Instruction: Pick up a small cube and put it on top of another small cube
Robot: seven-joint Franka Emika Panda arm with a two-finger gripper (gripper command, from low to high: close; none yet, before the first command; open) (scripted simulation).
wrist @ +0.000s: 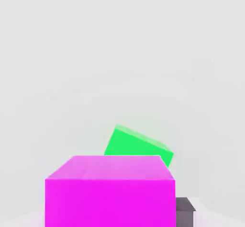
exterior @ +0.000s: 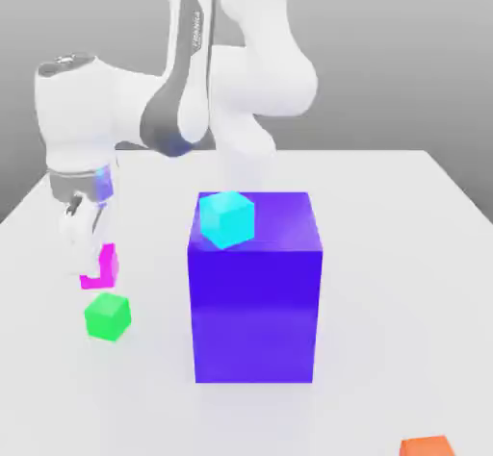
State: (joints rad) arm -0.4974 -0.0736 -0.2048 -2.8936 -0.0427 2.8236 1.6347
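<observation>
The small cube [exterior: 106, 269] is bright magenta and sits between the fingers of my gripper [exterior: 91, 257] at the exterior view's left, with the gripper shut on it. One white finger covers part of its near-left face. In the hand view the small cube [wrist: 110, 192] looms close, and a grey fingertip [wrist: 184, 211] shows beside it. The other small cube [exterior: 107, 316], bright green, rests on the white table just in front of the magenta one; in the hand view the green cube [wrist: 136, 144] lies beyond it, turned at an angle. I cannot tell whether the magenta cube is off the table.
A large blue-purple block [exterior: 255, 300] stands in the middle of the table with a cyan cube [exterior: 227, 218] on its top. An orange cube [exterior: 427, 446] lies at the front right edge. The arm's base rises behind the block.
</observation>
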